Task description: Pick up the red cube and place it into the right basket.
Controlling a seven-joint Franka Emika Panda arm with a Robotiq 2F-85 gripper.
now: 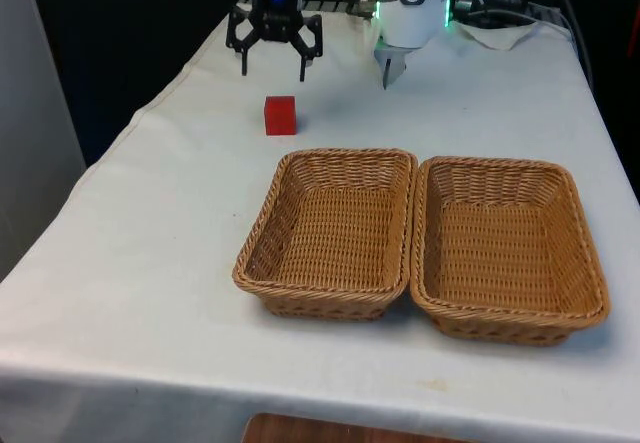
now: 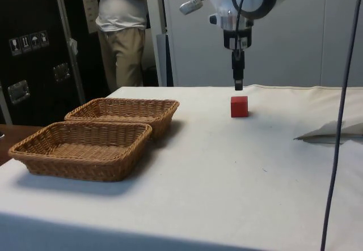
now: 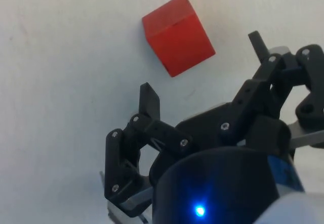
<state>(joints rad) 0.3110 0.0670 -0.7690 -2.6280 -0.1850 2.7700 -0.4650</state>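
Note:
The red cube (image 1: pixel 280 115) (image 2: pixel 239 106) (image 3: pixel 178 34) rests on the white cloth, just beyond the far rim of the left basket (image 1: pixel 262 223) (image 2: pixel 164 105). The right basket (image 1: pixel 590 263) (image 2: pixel 34 154) stands flush against the left one. Both are brown wicker and hold nothing. My gripper (image 1: pixel 273 70) (image 2: pixel 239 84) (image 3: pixel 202 75) hovers a little above the table, slightly to the robot's side of the cube. It is open, with its black fingers (image 3: pixel 150 102) spread wider than the cube and nothing between them.
A crumpled white sheet (image 1: pixel 500 28) (image 2: pixel 334 131) lies near the robot's end on the front view's right. A person (image 2: pixel 122 30) stands beyond the table's far side. A thin cable (image 2: pixel 340 120) hangs down near the side camera.

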